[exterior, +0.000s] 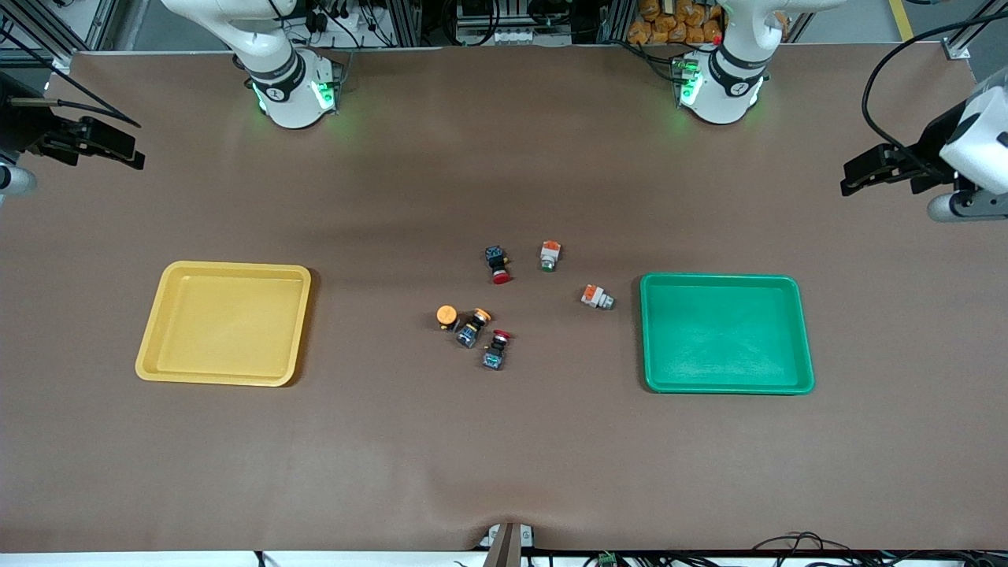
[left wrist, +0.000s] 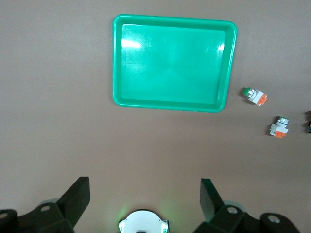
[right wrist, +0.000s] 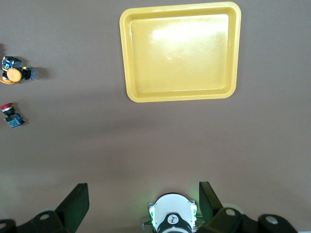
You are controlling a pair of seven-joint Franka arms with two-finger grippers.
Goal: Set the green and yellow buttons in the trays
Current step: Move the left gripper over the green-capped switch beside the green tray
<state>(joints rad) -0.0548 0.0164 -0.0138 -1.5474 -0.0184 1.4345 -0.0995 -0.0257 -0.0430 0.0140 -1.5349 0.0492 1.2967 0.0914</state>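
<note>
Two green buttons [exterior: 550,256] [exterior: 597,297] with white-grey bodies lie mid-table, beside the green tray [exterior: 724,386]. Two yellow buttons [exterior: 448,316] [exterior: 473,324] with black bodies lie close together, nearer the front camera. The yellow tray [exterior: 224,379] sits toward the right arm's end. Both trays hold nothing. My left gripper [exterior: 854,175] is open and high over the left arm's end of the table. My right gripper [exterior: 118,146] is open and high over the right arm's end. The left wrist view shows the left gripper [left wrist: 145,194], green tray [left wrist: 170,106] and green buttons [left wrist: 255,96] [left wrist: 279,127]. The right wrist view shows the right gripper [right wrist: 143,196], yellow tray [right wrist: 182,96] and a yellow button [right wrist: 12,75].
Two black-bodied buttons with red caps lie among the others, one [exterior: 498,264] beside a green button and also in the right wrist view [right wrist: 10,115], one beside the yellow pair. The arm bases [exterior: 291,87] [exterior: 720,83] stand at the table's back edge.
</note>
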